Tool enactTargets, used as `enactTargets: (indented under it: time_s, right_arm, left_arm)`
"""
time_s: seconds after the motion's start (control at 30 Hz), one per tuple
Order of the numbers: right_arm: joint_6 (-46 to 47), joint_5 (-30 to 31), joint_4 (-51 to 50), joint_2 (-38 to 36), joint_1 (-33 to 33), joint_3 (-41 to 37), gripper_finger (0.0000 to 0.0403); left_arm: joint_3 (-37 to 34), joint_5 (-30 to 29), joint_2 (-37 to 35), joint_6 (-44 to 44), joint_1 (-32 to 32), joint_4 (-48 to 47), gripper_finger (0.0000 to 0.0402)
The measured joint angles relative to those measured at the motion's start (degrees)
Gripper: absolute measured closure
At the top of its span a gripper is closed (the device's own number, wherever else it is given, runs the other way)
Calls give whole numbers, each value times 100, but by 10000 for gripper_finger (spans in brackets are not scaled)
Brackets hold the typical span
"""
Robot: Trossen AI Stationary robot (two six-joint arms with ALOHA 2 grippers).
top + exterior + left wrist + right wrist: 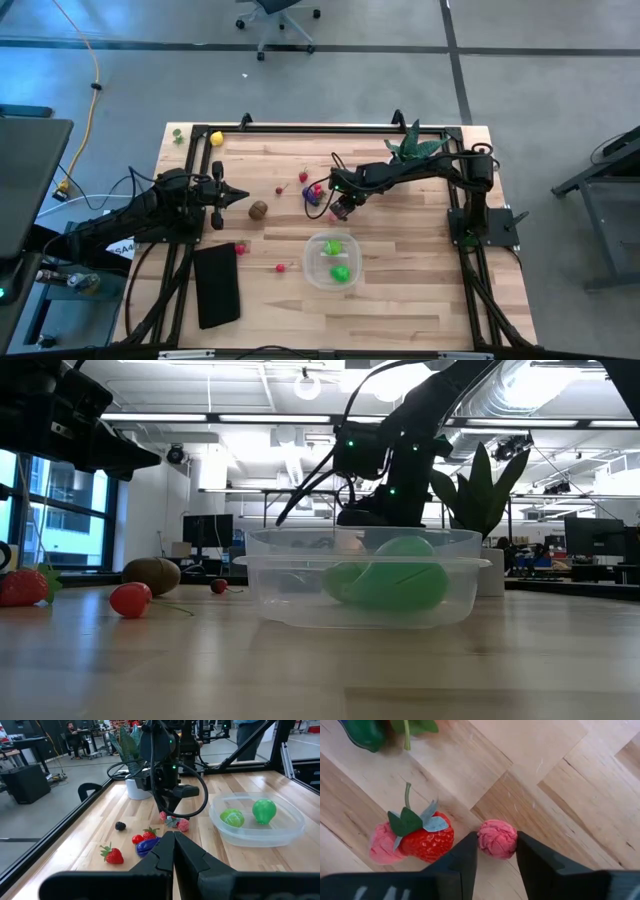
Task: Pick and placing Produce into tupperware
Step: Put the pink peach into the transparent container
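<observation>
The clear round tupperware (311, 262) (295, 827) sits on the wooden table and holds two bright green pieces (231, 817) (264, 811). My right gripper (497, 862) (342, 208) points down over a cluster of produce just beyond the tupperware and is shut on a small pink raspberry (497, 838). Beside it lie a red strawberry (427, 840) and another pink piece (380, 851). A purple piece (146, 846), more strawberries (114, 855) and a brown kiwi (259, 210) lie on the table. My left gripper (238, 197) (173, 847) is shut and empty, hovering left of the kiwi. My right gripper pinches the pink raspberry (490, 840) between its two fingers (465, 857), one on each side of it. The fingers come from above, pointing down. The raspberry looks level with the table beside the strawberry; whether it is lifted I cannot tell.
A flat black rectangle (216, 285) lies near the table's front left. A spiky green plant in a white pot (415, 148) stands at the far right corner. A yellow piece (216, 139) lies far left, and small red pieces (240, 248) (281, 268) lie left of the tupperware.
</observation>
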Motion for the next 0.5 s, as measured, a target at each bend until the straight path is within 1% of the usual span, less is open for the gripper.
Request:
enactTargets:
  time_s: [0.17, 0.3, 0.5]
  right_arm:
    - [-11, 0, -3, 0, 0, 1, 306]
    - [-18, 0, -14, -22, 0, 1, 310]
    - [-90, 75, -55, -347, 111, 1, 311]
  left_arm:
    - [0, 0, 0, 0, -1, 0, 401]
    - [0, 0, 0, 0, 0, 0, 401]
    - [0, 1, 0, 1, -1, 0, 401]
